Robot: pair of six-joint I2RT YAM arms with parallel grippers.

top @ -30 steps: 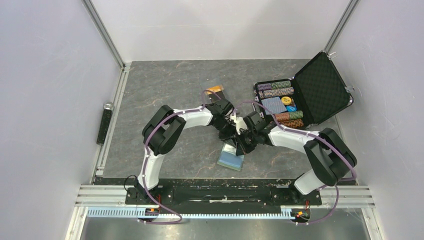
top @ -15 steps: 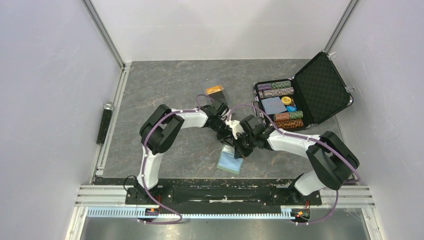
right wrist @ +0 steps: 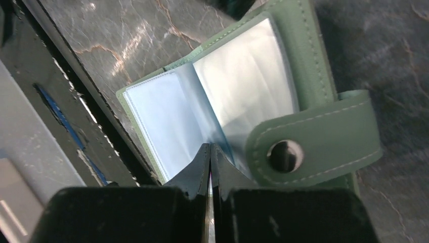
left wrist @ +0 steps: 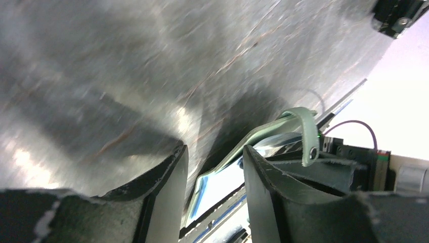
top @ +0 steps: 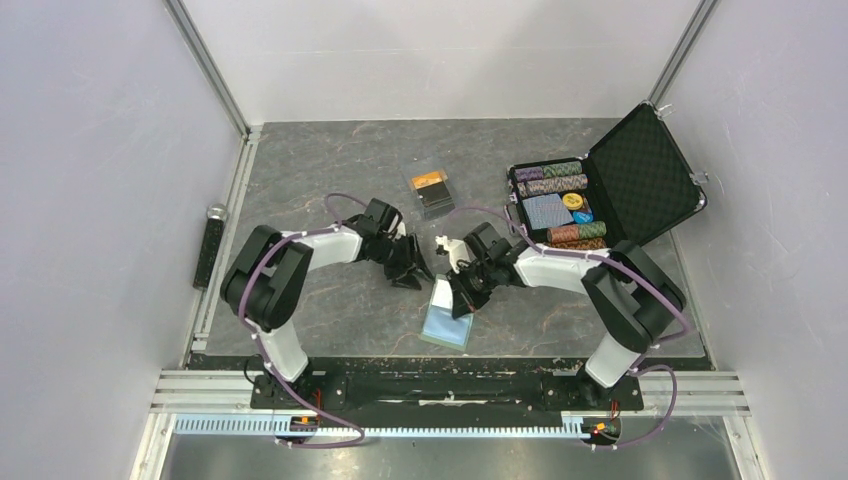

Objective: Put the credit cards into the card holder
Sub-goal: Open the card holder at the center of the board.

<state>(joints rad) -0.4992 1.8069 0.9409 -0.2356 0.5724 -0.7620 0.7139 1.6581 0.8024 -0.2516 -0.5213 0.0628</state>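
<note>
The pale green card holder [top: 447,322] lies open near the table's front edge, light blue pockets up. My right gripper [top: 462,292] is at its right edge. In the right wrist view the gripper [right wrist: 210,148] is shut, pinching a thin inner pocket leaf of the card holder [right wrist: 167,116] beside the snap tab [right wrist: 313,136]. My left gripper [top: 412,275] is open and empty, low over the table just left of the holder, which shows between its fingers [left wrist: 222,179]. The credit cards [top: 432,190], one orange and one dark, lie together at mid-table behind both grippers.
An open black hard case [top: 640,175] stands at the back right with striped poker chips [top: 560,180] and a blue playing-card deck [top: 548,210]. A black bar [top: 210,245] sits on the left rail. Grey walls close in both sides.
My left gripper has pulled back to the left, away from the card holder. My right gripper has shifted left and nearer, and the open holder has slid with it toward the front edge.
</note>
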